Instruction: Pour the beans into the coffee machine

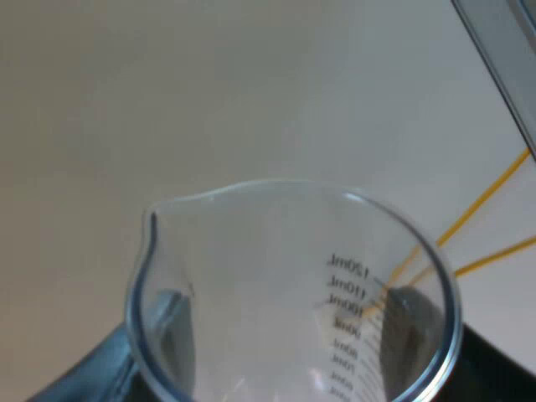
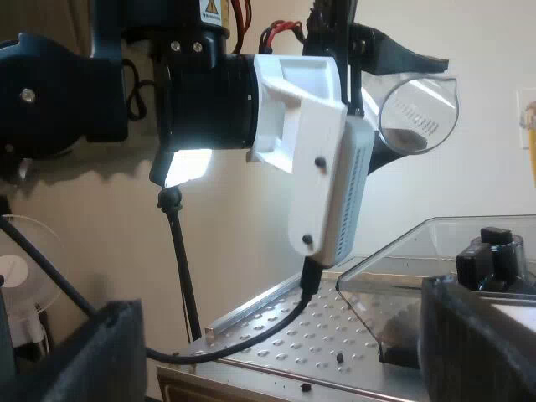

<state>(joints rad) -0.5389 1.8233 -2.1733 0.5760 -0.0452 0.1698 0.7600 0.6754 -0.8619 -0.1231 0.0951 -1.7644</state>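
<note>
Left claw [image 1: 289,335] clamped on measuring glass [image 1: 276,251], one finger on each side. Glass tipped sideways, held high near hopper [image 2: 435,251]; few beans [image 2: 409,136] inside. Likely mid-pour. Next: line spout over hopper mouth, tip further. Right claw [image 2: 293,352] wide, empty, by machine top [image 2: 276,327].

One of each kind, plus two stray specks.
One measuring glass [image 1: 285,293], one espresso machine [image 2: 276,331], one bean hopper [image 2: 435,255] on the machine, one fan [image 2: 15,285], and two small dark specks [image 2: 339,358] on the machine's perforated top plate.
</note>
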